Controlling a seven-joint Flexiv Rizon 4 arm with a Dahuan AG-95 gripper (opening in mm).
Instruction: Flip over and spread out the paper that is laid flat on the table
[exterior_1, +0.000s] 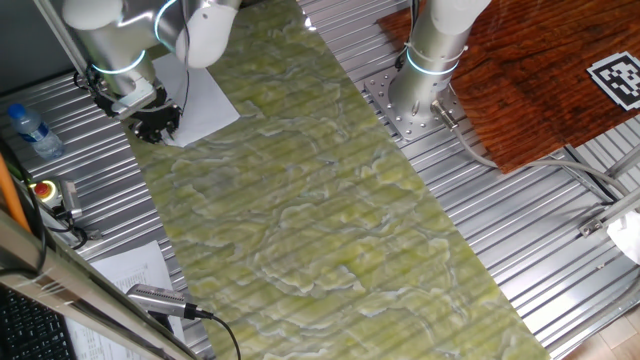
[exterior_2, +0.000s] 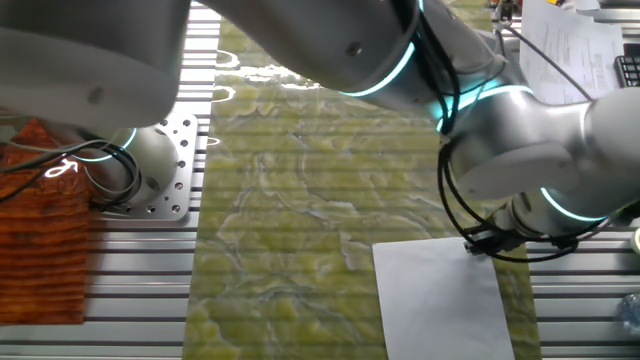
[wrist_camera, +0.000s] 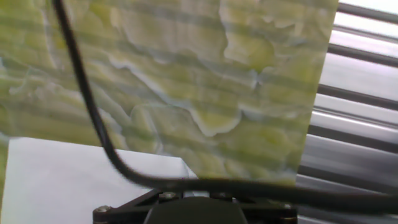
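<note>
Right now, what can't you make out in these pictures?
- Pincer jaws: too small in one fixed view, outside the hand view.
- Paper: cut off by the bottom edge in the other fixed view, partly under the arm in one fixed view.
- Whether the pincer touches the paper: unclear.

A robotics lab: one arm base (exterior_1: 425, 60) bolted to ribbed metal bench (exterior_1: 500, 230)

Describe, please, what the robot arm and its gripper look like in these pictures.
The arm is built of rounded silver-grey segments, with glowing cyan light rings at the joints. Thin black cables loop along the wrist. The gripper is small, black and angular, mounted under a white flange.
</note>
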